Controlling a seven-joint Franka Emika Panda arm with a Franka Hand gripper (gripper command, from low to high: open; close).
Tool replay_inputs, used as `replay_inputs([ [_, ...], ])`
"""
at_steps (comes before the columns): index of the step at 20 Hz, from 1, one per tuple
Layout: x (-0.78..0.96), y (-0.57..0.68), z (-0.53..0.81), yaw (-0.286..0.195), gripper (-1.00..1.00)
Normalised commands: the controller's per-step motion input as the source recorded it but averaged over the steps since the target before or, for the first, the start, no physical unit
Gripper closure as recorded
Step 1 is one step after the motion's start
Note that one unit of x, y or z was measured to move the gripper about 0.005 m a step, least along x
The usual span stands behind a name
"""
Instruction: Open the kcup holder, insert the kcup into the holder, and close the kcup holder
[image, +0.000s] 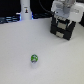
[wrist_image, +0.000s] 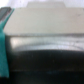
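Your gripper (image: 62, 14) sits low over the top of the black kcup holder (image: 64, 28) at about two o'clock in the exterior view, and you cannot tell how its fingers stand; the blurred wrist view shows only a large pale surface, a silvery strip, a dark band and a teal edge. The green-topped kcup (image: 34, 58) stands alone at six o'clock, well apart from it, with bare white table (image: 15, 50) all round. The holder's slots are hidden, and your own white base stands at eleven o'clock.
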Motion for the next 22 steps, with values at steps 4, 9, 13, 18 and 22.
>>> replay_inputs([
  [4, 1.00, -0.04, 0.24, -0.054, 1.00],
  [9, 1.00, -0.08, 0.18, -0.059, 1.00],
  [13, 1.00, -0.13, 0.13, -0.043, 1.00],
  [18, 1.00, -0.17, 0.14, -0.035, 1.00],
  [22, 1.00, -0.17, 0.18, -0.023, 1.00],
])
